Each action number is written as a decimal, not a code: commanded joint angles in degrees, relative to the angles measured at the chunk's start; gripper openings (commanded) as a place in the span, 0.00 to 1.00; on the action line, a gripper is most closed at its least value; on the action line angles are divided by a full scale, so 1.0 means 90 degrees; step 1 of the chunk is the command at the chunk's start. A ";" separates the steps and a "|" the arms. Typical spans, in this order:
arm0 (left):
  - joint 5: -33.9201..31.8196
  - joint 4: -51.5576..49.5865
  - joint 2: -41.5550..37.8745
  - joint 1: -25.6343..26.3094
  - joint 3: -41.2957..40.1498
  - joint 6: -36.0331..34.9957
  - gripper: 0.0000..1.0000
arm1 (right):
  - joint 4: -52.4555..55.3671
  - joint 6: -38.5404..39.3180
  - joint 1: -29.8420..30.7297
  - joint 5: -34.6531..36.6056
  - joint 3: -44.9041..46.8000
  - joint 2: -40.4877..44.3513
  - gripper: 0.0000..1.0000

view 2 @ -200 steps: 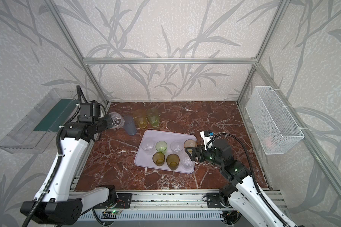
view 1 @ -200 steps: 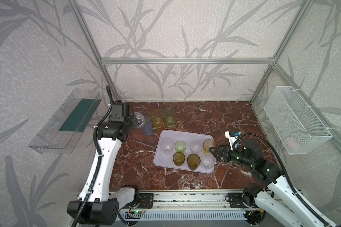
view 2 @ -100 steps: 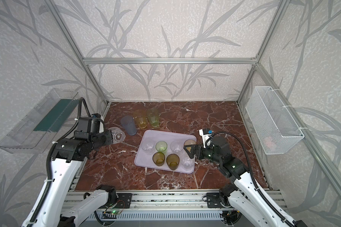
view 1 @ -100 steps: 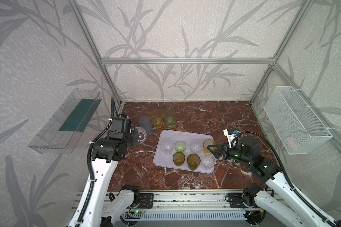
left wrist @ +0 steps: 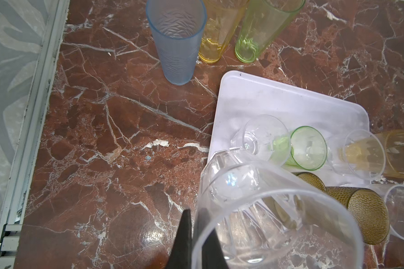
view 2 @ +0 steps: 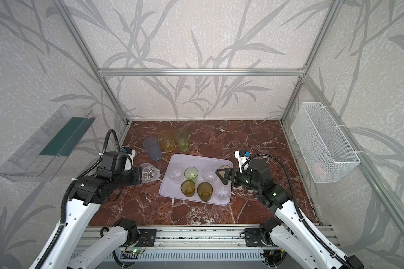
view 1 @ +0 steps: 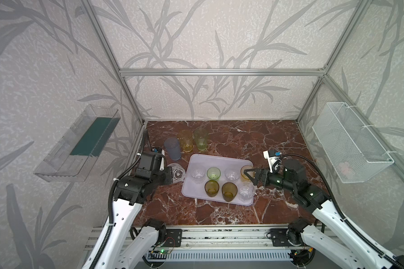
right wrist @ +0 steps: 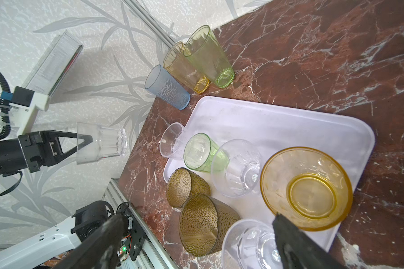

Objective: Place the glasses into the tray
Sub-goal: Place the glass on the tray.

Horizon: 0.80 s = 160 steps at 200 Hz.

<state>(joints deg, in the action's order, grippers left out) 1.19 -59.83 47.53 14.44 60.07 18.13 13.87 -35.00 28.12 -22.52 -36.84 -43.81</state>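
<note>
Walls: pale textured wallpaper with a grey leaf pattern, framed by aluminium profiles. Tabletop: red-brown marble with white veins, evenly lit. On the left wall, a clear plastic shelf holding a dark green panel. On the right wall, a white wire mesh basket. An aluminium rail runs along the front edge.

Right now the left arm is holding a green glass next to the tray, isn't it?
Not quite. The left arm's jaws hold a clear glass, not a green one, next to the tray. The right wrist view shows this plainly.
</note>
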 commanded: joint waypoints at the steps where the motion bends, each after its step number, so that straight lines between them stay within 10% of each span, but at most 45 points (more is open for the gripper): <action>1: 0.0038 0.0235 0.0045 0.0157 -0.0001 0.0184 0.00 | -0.0154 -0.0036 -0.0030 0.0053 -0.0179 0.0000 0.99; 160: -0.0367 0.1081 0.0418 0.1364 -0.1377 0.1660 0.00 | -0.0008 0.0357 -0.0041 0.0107 -0.0516 -0.0415 0.99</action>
<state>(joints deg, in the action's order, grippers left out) -0.40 -53.04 50.89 25.96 48.45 30.57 13.80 -32.88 28.10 -21.06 -39.42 -47.66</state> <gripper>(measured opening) 0.049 0.992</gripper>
